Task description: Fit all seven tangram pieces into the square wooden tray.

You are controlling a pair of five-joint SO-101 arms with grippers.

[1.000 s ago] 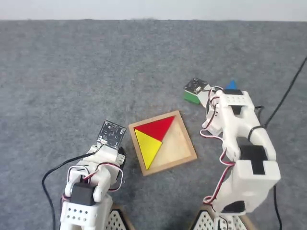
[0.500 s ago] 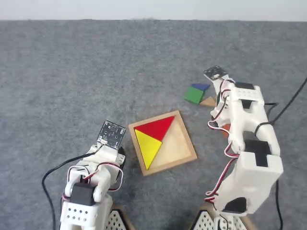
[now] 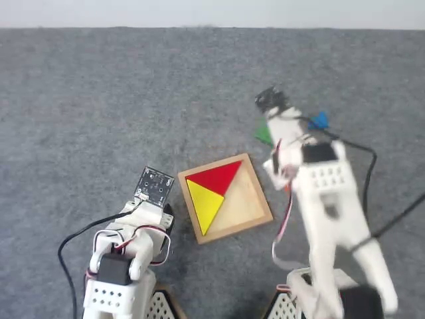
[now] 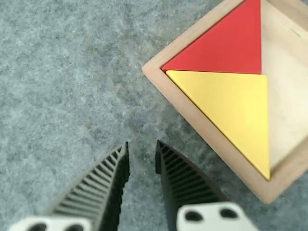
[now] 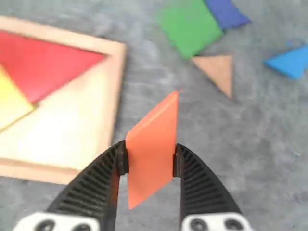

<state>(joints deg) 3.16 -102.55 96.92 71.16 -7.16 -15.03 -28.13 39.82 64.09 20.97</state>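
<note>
The square wooden tray (image 3: pixel 260 199) lies mid-table and holds a red triangle (image 3: pixel 216 177) and a yellow triangle (image 3: pixel 204 203). In the right wrist view, my right gripper (image 5: pixel 150 155) is shut on an orange parallelogram (image 5: pixel 151 139), held flat above the carpet just beside the tray's rim (image 5: pixel 115 91). Beyond it lie a green square (image 5: pixel 190 24), a dark blue piece (image 5: pixel 226 10), a tan triangle (image 5: pixel 216 71) and a light blue triangle (image 5: pixel 291 60). My left gripper (image 4: pixel 142 147) hovers over bare carpet near the tray's corner (image 4: pixel 153 72), its fingers a narrow gap apart with nothing between them.
Grey carpet covers the whole table. The right arm (image 3: pixel 322 186) stretches along the tray's right side and covers part of the loose pieces. The left arm (image 3: pixel 129 249) sits near the front edge. Cables trail behind the arms at the right.
The right arm swung right over the loose pieces, then back left toward the tray, and looks blurred now. The left arm and the tray have not moved.
</note>
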